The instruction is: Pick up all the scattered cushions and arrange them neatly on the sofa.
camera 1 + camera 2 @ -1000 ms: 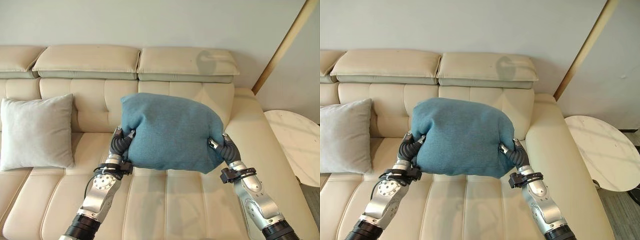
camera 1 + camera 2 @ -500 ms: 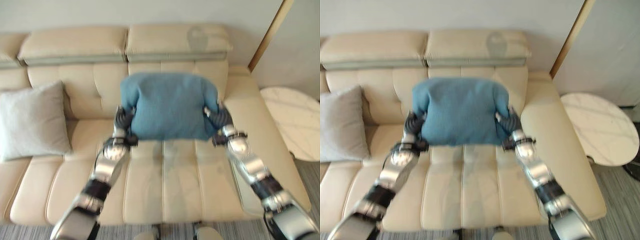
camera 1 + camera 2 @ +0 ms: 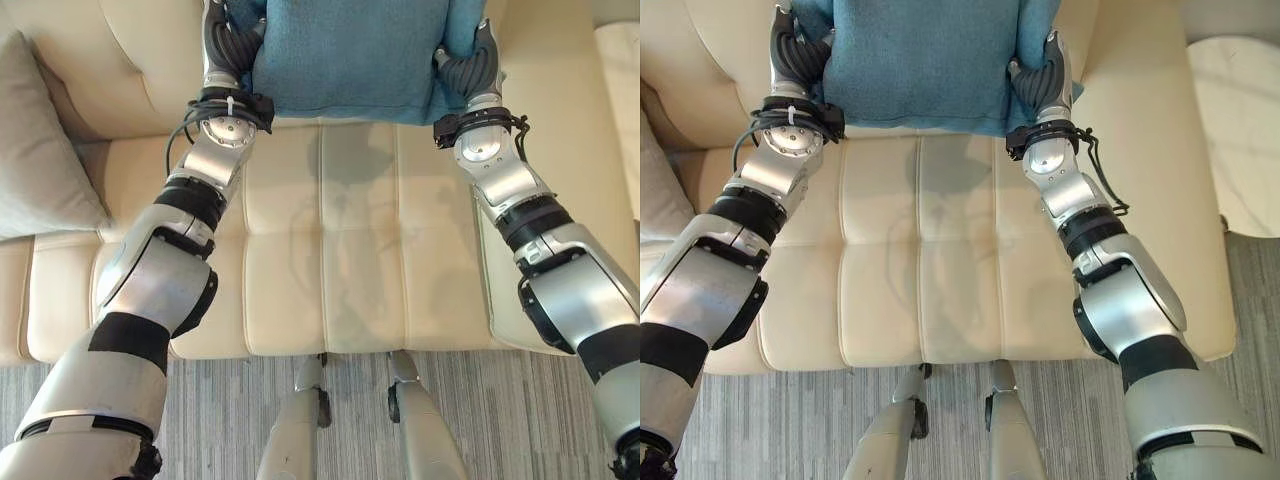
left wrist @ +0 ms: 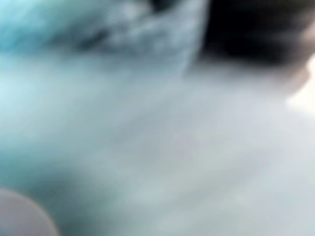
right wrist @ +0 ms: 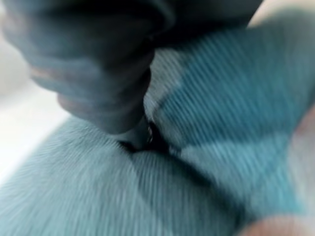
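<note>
Cushion [image 3: 350, 55] between both hands, above sofa [image 3: 360, 260]

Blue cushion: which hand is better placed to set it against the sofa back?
Neither alone. The left hand and right hand clamp opposite sides of the blue cushion over the sofa seat; likely both push together.

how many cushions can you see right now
2: a blue cushion held between the left hand and right hand against the sofa back, and a grey cushion at the left. Others may be out of frame.
</note>
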Controlling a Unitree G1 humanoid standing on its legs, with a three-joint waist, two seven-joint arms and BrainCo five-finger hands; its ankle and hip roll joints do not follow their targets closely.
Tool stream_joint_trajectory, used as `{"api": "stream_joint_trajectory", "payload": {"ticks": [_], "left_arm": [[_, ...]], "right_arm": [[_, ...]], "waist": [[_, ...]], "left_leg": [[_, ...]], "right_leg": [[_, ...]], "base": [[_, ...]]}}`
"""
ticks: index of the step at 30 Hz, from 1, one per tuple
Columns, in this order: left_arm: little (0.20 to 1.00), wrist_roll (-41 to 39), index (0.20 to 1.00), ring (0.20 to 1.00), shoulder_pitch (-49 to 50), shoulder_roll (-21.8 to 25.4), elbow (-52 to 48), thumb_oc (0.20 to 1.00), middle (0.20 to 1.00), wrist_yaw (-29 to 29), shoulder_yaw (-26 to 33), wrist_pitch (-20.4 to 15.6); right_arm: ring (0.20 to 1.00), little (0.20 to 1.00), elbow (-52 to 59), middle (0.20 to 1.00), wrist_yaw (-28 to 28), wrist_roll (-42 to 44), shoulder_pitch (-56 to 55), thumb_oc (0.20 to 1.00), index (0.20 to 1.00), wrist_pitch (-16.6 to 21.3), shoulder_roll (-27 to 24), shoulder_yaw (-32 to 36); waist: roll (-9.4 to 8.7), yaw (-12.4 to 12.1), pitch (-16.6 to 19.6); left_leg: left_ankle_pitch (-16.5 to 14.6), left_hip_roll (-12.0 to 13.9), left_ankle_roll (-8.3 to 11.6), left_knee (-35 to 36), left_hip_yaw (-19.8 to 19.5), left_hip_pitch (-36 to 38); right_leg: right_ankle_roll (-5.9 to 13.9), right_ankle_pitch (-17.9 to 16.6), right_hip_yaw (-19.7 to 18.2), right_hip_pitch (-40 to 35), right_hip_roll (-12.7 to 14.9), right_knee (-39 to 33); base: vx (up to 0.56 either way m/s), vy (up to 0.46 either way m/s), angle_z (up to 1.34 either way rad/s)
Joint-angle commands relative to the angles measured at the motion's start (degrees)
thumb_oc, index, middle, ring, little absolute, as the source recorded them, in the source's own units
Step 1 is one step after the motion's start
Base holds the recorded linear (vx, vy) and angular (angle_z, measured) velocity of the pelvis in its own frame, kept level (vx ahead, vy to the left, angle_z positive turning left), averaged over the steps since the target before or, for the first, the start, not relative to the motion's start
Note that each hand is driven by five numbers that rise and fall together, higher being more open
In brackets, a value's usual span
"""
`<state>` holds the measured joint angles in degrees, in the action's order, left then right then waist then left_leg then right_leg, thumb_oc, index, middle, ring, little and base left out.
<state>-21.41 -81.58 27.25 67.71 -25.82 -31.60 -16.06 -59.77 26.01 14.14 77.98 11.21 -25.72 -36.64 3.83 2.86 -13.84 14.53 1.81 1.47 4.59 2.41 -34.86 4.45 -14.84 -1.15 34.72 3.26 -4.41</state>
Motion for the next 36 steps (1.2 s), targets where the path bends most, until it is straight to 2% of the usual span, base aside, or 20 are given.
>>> {"api": "stream_joint_trajectory", "payload": {"ticks": [1,2,5,6,9,15,19,20,24,25,27,28,30,32,33,36], "left_arm": [[1.0,-0.79,1.0,1.0,-6.57,0.95,2.29,1.0,1.0,4.35,-2.52,-1.98],[1.0,-2.94,1.0,1.0,-2.47,0.78,3.44,1.0,1.0,6.09,-0.25,-1.53],[1.0,-4.19,1.0,1.0,2.06,0.23,3.36,1.0,1.0,7.42,1.35,-1.32],[1.0,-4.51,1.0,1.0,7.97,-0.96,1.92,1.0,1.0,8.19,2.81,-1.42],[1.0,-5.11,1.0,1.0,16.37,-2.49,-1.13,1.0,1.0,9.15,5.22,-1.69],[1.0,-4.54,1.0,1.0,22.27,0.43,-8.54,1.0,1.0,9.1,7.71,-2.88],[1.0,-0.28,1.0,1.0,29.13,6.13,-20.85,1.0,1.0,9.99,8.79,-4.19],[1.0,0.97,1.0,1.0,35.45,7.25,-26.56,1.0,1.0,11.2,10.47,-4.4],[1.0,1.43,1.0,1.0,54.21,6.47,-38.85,1.0,1.0,15.59,16.05,-4.02],[1.0,1.43,1.0,1.0,54.22,6.47,-38.86,1.0,1.0,15.59,16.05,-4.01],[1.0,2.76,1.0,1.0,67.95,4.24,-41.58,1.0,1.0,18.93,20.27,-3.57],[1.0,2.77,1.0,1.0,68.0,4.25,-41.62,1.0,1.0,18.93,20.27,-3.55],[1.0,4.15,1.0,1.0,75.92,3.03,-41.4,1.0,1.0,20.79,23.44,-2.67],[1.0,4.28,1.0,1.0,81.8,1.29,-39.69,1.0,1.0,22.57,25.15,-1.92],[1.0,6.9,1.0,1.0,85.84,0.85,-37.52,1.0,1.0,23.58,26.17,-1.13],[1.0,6.62,1.0,1.0,88.76,-0.55,-34.9,1.0,1.0,25.07,26.46,-0.58]], "right_arm": [[1.0,1.0,-2.0,1.0,-5.3,8.0,8.81,1.0,1.0,3.44,1.86,0.26],[1.0,1.0,-3.7,1.0,-6.82,10.23,6.49,1.0,1.0,3.0,1.13,0.95],[1.0,1.0,-3.59,1.0,-7.29,10.6,3.84,1.0,1.0,2.41,0.29,1.55],[1.0,1.0,-1.4,1.0,-7.55,10.39,0.18,1.0,1.0,2.5,-0.08,2.87],[1.0,1.0,2.24,1.0,-7.6,10.54,-6.32,1.0,1.0,3.47,-0.4,6.33],[1.0,1.0,11.47,1.0,-8.38,8.78,-15.89,1.0,1.0,5.3,-3.32,11.02],[1.0,1.0,20.27,1.0,-11.93,6.85,-26.8,1.0,1.0,5.89,-7.34,14.15],[1.0,1.0,25.75,1.0,-13.98,5.22,-33.41,1.0,1.0,6.0,-8.45,15.75],[1.0,1.0,36.53,1.0,-18.58,1.1,-51.55,1.0,1.0,5.67,-9.85,20.82],[1.0,1.0,36.54,1.0,-18.58,1.1,-51.56,1.0,1.0,5.66,-9.85,20.82],[1.0,1.0,39.83,1.0,-21.9,-2.44,-65.16,1.0,1.0,5.35,-9.89,24.99],[1.0,1.0,39.9,1.0,-21.9,-2.45,-65.23,1.0,1.0,5.32,-9.89,25.01],[1.0,1.0,39.47,1.0,-23.75,-4.97,-72.96,1.0,1.0,4.42,-8.79,27.42],[1.0,1.0,36.47,1.0,-25.16,-5.75,-77.59,1.0,1.0,3.89,-7.05,28.62],[1.0,1.0,33.43,1.0,-26.87,-7.27,-81.4,1.0,1.0,2.91,-6.02,29.5],[1.0,1.0,30.27,1.0,-27.4,-8.59,-83.71,1.0,1.0,2.55,-5.33,29.74]], "waist": [[-2.31,-2.22,-2.7],[-2.71,-2.11,-2.97],[-3.2,-1.96,-3.08],[-3.72,-1.91,-3.24],[-4.37,-1.75,-3.1],[-5.24,-1.34,-3.05],[-5.22,-1.2,-2.67],[-5.35,-1.05,-2.28],[-5.9,-0.46,-1.02],[-5.89,-0.46,-0.99],[-6.32,0.22,0.77],[-6.33,0.23,0.96],[-6.53,0.71,2.56],[-6.57,0.9,4.21],[-6.38,1.14,5.94],[-6.21,1.26,6.87]], "left_leg": [[-5.08,-0.14,3.58,0.41,-1.16,3.37],[-4.67,0.05,4.01,0.41,-1.58,1.94],[-4.57,0.26,4.21,0.41,-1.9,1.54],[-4.58,0.45,4.28,0.41,-1.99,1.94],[-5.05,0.68,4.38,0.41,-1.83,2.64],[-5.35,1.08,4.68,0.41,-1.92,4.55],[-6.09,1.22,4.56,0.41,-1.64,7.88],[-6.66,1.2,4.3,0.41,-1.18,10.09],[-8.79,1.3,3.39,-0.22,-0.17,16.05],[-8.78,1.3,3.39,-0.22,-0.17,16.01],[-11.23,1.15,2.53,-1.76,0.82,20.31],[-11.12,1.13,2.52,-1.77,0.81,20.07],[-12.66,0.69,1.78,-3.13,1.39,22.46],[-14.09,0.3,1.27,-4.22,2.08,24.66],[-15.3,0.03,0.95,-4.96,2.98,26.76],[-16.42,-0.41,0.52,-5.3,3.84,29.35]], "right_leg": [[4.05,9.21,1.5,0.41,1.13,5.99],[4.1,8.83,2.08,1.4,0.93,5.57],[3.99,8.82,2.32,1.55,0.65,5.32],[3.77,8.99,2.26,0.98,0.38,5.24],[3.55,9.23,2.21,0.29,0.04,5.01],[3.25,9.6,2.22,-1.77,-0.22,4.94],[3.24,10.12,2.54,-5.14,0.04,4.87],[3.15,10.55,2.63,-7.3,0.18,4.95],[3.09,12.08,2.88,-13.13,0.89,5.5],[3.09,12.07,2.88,-13.1,0.89,5.5],[3.19,13.43,3.18,-17.94,1.6,5.89],[3.2,13.28,3.18,-17.75,1.62,5.79],[3.42,13.78,3.24,-20.44,1.88,5.76],[3.74,13.97,3.02,-22.79,2.13,5.64],[4.11,14.0,2.63,-24.58,2.58,5.5],[4.51,13.77,1.92,-26.33,2.9,5.47]], "base": [[-0.09,-0.104,0.18],[-0.06,-0.106,0.2],[-0.01,-0.058,0.19],[-0.01,-0.032,0.14],[-0.01,-0.015,0.05],[-0.01,-0.013,0.02],[0.01,-0.008,-0.06],[0.06,0.025,-0.09],[0.09,0.021,-0.09],[0.06,0.022,-0.06],[0.14,0.051,-0.05],[0.15,0.061,0.03],[0.1,0.08,0.04],[0.14,0.139,-0.09],[0.13,0.126,-0.15],[0.07,0.159,-0.21]]}}
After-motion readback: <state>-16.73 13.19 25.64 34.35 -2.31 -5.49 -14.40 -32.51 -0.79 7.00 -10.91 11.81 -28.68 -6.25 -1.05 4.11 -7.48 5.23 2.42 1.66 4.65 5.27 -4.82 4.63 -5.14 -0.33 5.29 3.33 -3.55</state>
